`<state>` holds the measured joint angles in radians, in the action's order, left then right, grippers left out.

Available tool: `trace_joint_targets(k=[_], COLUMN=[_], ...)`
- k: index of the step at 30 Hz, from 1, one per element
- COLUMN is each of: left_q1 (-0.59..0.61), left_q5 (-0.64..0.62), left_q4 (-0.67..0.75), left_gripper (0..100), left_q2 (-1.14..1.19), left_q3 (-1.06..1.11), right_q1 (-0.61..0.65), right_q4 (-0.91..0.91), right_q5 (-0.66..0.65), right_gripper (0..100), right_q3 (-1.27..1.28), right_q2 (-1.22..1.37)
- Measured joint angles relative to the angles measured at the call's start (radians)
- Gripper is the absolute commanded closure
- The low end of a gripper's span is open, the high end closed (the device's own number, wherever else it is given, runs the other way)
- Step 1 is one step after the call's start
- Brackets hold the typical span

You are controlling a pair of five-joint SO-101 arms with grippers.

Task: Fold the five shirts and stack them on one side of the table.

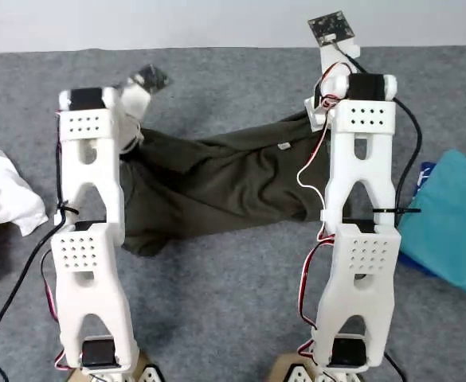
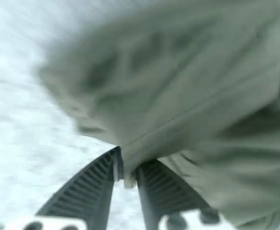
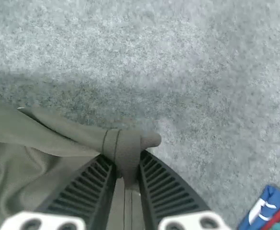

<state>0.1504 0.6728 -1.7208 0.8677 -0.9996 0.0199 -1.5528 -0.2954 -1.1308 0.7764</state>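
Note:
An olive-green shirt (image 1: pixel 217 183) lies spread across the grey carpeted table between the two arms. My left gripper (image 2: pixel 126 179) is shut on a hem of the olive shirt (image 2: pixel 178 96), near the shirt's far left corner in the high view. My right gripper (image 3: pixel 127 178) is shut on a bunched fold of the olive shirt (image 3: pixel 123 146) at its far right corner, with grey carpet beyond it. A white shirt (image 1: pixel 1 199) lies crumpled at the left edge. A teal shirt (image 1: pixel 452 219) lies at the right edge.
Under the teal shirt sits a blue garment (image 1: pixel 422 179), whose red-trimmed corner (image 3: pixel 269 213) shows in the right wrist view. Grey carpet (image 1: pixel 225 302) lies open in front of the olive shirt, between the arm bases.

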Motion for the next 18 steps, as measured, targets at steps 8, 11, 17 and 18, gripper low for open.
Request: trace_joint_targets(k=[8, 11, 17, 18], left_q1=[0.015, 0.017, 0.017, 0.017], left_q5=[-0.112, -0.175, -0.256, -0.269], left_q4=[-0.006, -0.008, -0.002, 0.009], left_gripper=[100, 100, 100, 100], left_q2=[-0.163, -0.288, -0.582, -0.628], left_q3=[-0.101, -0.101, -0.103, -0.103], right_q1=[-0.002, -0.002, -0.002, -0.002], right_q4=[-0.157, -0.203, -0.204, -0.204], right_q5=[0.000, 0.000, 0.035, 0.037], right_gripper=[98.9, 98.9, 98.9, 98.9], right_q3=[-0.282, -0.443, -0.494, -0.494], right_q2=[0.000, 0.000, -0.155, -0.195])
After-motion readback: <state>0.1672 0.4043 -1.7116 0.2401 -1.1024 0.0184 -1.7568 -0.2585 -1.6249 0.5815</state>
